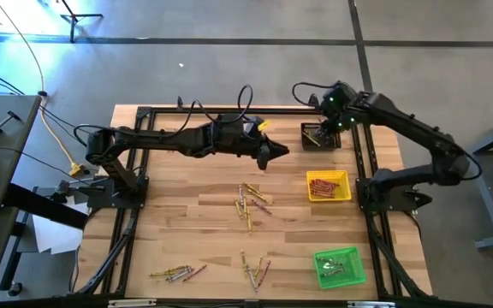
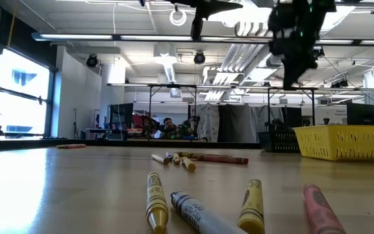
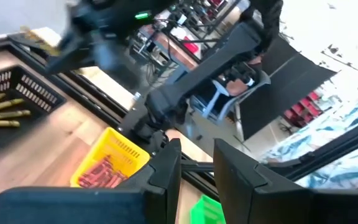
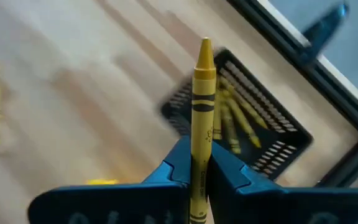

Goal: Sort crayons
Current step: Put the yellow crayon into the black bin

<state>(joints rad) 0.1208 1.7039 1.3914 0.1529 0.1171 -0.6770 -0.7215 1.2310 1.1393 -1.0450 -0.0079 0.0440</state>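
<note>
My right gripper is shut on a yellow crayon and hangs over the black tray at the far right, which holds several yellow crayons. My left gripper is raised over the far middle of the table. It is open, with nothing between its fingers. Loose crayons lie flat on the wood in a middle cluster, a near-middle cluster and a near-left cluster. Red crayons lie in the yellow tray. My right gripper pinches the yellow crayon by its middle between the two fingers. The crayon lies along the fingers, and its pointed tip sticks out well past them. The fingers slant downward. The crayon is lifted clear above the black tray.
A green tray with a few crayons stands at the near right. Black rails frame the table's sides and far edge. Bare wood lies between the crayon clusters and at the left. In the low view, crayons lie close to the near edge.
</note>
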